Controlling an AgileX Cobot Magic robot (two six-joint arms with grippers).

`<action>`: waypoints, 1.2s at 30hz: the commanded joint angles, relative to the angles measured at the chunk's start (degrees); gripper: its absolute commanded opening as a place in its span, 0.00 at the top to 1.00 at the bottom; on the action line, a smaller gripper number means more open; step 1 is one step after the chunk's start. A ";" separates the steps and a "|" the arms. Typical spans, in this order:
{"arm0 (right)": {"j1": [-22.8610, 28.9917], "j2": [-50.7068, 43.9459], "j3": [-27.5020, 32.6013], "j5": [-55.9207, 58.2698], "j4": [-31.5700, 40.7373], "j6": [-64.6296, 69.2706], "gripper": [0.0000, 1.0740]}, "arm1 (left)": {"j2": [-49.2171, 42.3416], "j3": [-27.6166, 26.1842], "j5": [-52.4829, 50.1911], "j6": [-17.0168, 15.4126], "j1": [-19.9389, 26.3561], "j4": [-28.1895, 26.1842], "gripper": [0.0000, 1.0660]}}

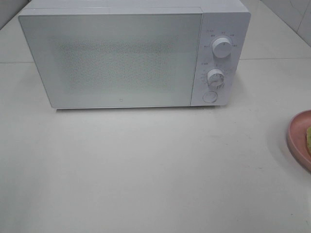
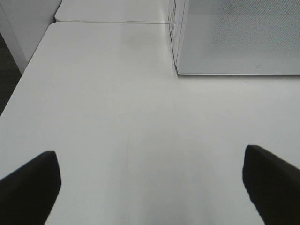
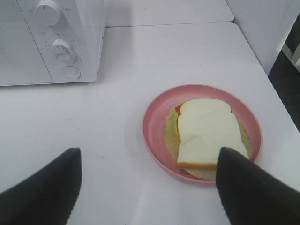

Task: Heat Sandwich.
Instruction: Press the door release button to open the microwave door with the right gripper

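Note:
The sandwich (image 3: 206, 133), white bread over green and red-orange filling, lies on a pink round plate (image 3: 154, 117) on the white table. In the exterior high view only the plate's left part (image 1: 295, 138) and a sliver of the sandwich (image 1: 308, 138) show at the right edge. The white microwave (image 1: 131, 53) stands at the back with its door shut. My right gripper (image 3: 147, 187) is open above the table, one finger (image 3: 248, 187) in front of the plate's near edge. My left gripper (image 2: 150, 187) is open and empty over bare table, left of the microwave (image 2: 234, 37).
The microwave has two dials (image 1: 222, 47) and a round button (image 1: 209, 96) on its right panel. The table's edge (image 3: 276, 84) runs just beyond the plate. In the left wrist view the table's edge (image 2: 18, 89) is off to one side.

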 commanded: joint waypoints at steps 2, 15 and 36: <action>-0.52 2.58 -0.40 -3.50 -0.06 -0.40 0.29 | -1.60 0.11 -0.46 -0.23 0.17 -0.11 0.05; -0.52 14.61 -0.11 -15.36 -0.06 -0.40 0.29 | -1.60 0.11 -0.46 -0.23 0.17 -0.11 0.05; -0.52 34.55 -0.11 -37.30 0.00 -0.40 0.29 | -1.60 0.11 -0.46 -0.23 0.17 -0.11 0.05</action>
